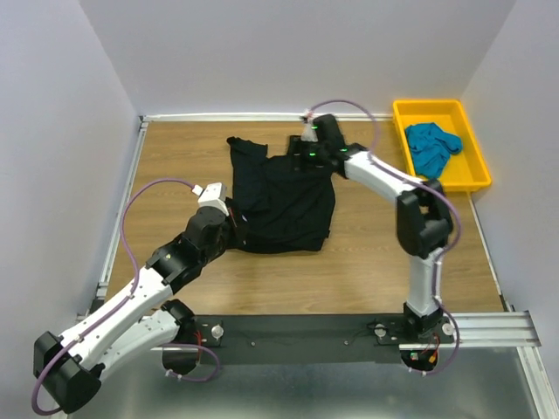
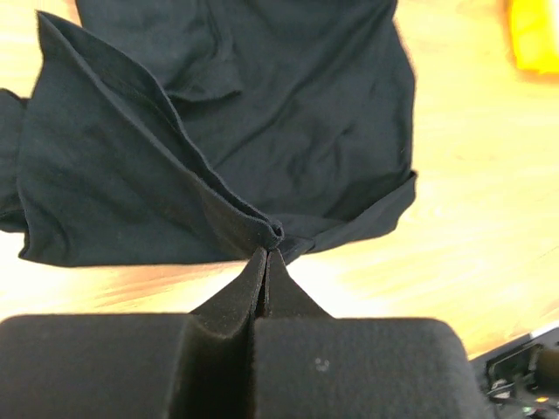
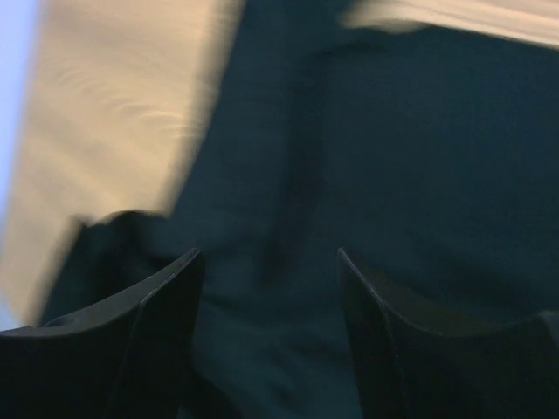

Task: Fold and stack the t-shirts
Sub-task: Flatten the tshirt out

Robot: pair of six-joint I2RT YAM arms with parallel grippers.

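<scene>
— Left claw (image 2: 266,253) is pressed together on a fold of the black shirt (image 2: 262,113), right at its tips. The rest spreads ahead of it on the table (image 2: 489,218).
— And the right claw (image 3: 271,262)?
— Spread, with black cloth just under and between its fingers. I cannot tell if it touches.
— So how should the fold go?
— I'd close the right one on the far edge first. Then lift both together, low, and carry the cloth over evenly so no wrinkle gets trapped.
— The teal shirt (image 1: 432,147)?
— Bunched in the tray (image 1: 476,179), well off to the right claw's right. It is not yet folded.
</scene>
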